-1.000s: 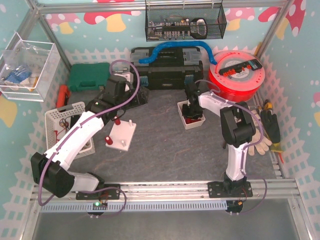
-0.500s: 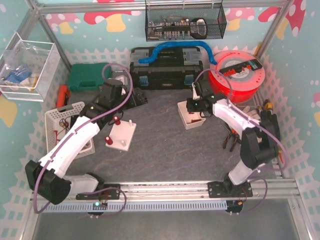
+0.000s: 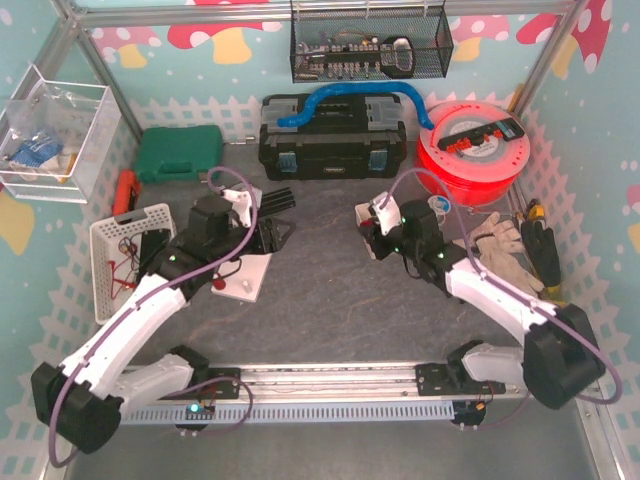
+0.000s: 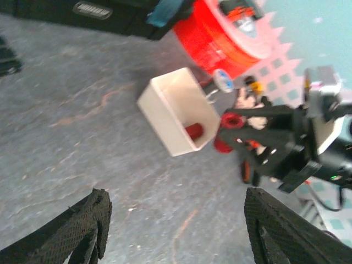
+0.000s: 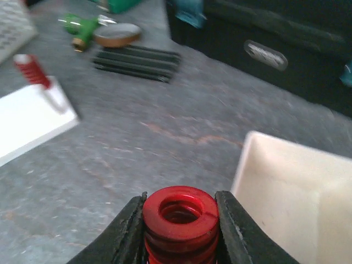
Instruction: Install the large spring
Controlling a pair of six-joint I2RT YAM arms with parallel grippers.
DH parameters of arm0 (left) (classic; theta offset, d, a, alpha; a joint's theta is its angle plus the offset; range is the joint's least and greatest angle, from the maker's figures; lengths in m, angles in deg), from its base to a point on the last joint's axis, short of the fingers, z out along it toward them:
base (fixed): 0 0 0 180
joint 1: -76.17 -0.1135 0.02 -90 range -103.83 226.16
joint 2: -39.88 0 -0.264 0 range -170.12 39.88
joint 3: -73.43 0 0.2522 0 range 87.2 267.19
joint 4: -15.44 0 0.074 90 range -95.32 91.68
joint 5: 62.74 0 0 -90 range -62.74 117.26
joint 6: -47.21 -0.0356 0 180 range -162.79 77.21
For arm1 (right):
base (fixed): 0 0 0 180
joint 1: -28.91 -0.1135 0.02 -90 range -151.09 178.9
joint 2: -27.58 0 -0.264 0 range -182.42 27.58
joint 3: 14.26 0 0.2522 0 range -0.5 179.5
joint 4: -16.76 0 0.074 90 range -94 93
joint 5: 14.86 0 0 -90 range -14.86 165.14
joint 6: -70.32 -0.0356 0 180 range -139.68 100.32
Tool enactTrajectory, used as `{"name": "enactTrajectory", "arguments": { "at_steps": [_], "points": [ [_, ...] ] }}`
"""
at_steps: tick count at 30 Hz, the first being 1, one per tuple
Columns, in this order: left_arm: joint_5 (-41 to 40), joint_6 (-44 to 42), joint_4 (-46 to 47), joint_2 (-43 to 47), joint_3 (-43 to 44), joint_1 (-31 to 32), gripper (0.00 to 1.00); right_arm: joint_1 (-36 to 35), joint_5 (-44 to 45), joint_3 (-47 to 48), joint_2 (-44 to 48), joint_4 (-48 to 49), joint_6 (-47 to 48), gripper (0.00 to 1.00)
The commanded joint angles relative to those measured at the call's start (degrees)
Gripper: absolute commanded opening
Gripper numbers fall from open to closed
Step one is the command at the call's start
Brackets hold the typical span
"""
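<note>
My right gripper (image 5: 180,234) is shut on the large red spring (image 5: 180,209) and holds it upright above the table, just left of the white bin (image 5: 286,187). In the top view the right gripper (image 3: 374,226) is at the bin's left side. The white peg board (image 3: 245,278) lies to the left; one of its pegs carries a small red spring (image 5: 32,69). My left gripper (image 3: 272,236) is open and empty above the board's far right corner. In the left wrist view its fingers (image 4: 82,231) frame bare table, with the bin (image 4: 165,107) and another red spring (image 4: 193,131) in it beyond.
A black toolbox (image 3: 333,140) and a red cable reel (image 3: 470,150) stand at the back. Black strips (image 5: 137,60) lie behind the board. A white basket (image 3: 125,250) is at the left, work gloves (image 3: 500,245) at the right.
My right gripper has come up out of the bin with the large spring and the arm has swung low. My left gripper has moved from the back left to over the board.
</note>
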Motion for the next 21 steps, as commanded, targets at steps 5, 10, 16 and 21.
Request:
{"name": "enactTrajectory", "arguments": {
  "at_steps": [5,10,16,21],
  "points": [
    [7.4,-1.3,3.5,3.8,0.3,3.4,0.58,-9.7,-5.5,-11.0,13.5,20.3,13.6,0.02],
    [6.3,-2.9,3.7,-0.5,2.7,8.1,0.51,-12.1,-6.6,-16.2,16.3,27.7,20.1,0.0],
    [7.4,-4.1,4.3,-6.7,6.9,12.2,0.56,-12.5,-5.7,-15.9,15.4,27.4,20.7,0.0],
    [7.2,-5.5,4.3,-12.1,10.5,15.1,0.58,-13.0,-4.5,-16.9,13.8,30.3,19.1,0.0]
  ]
}}
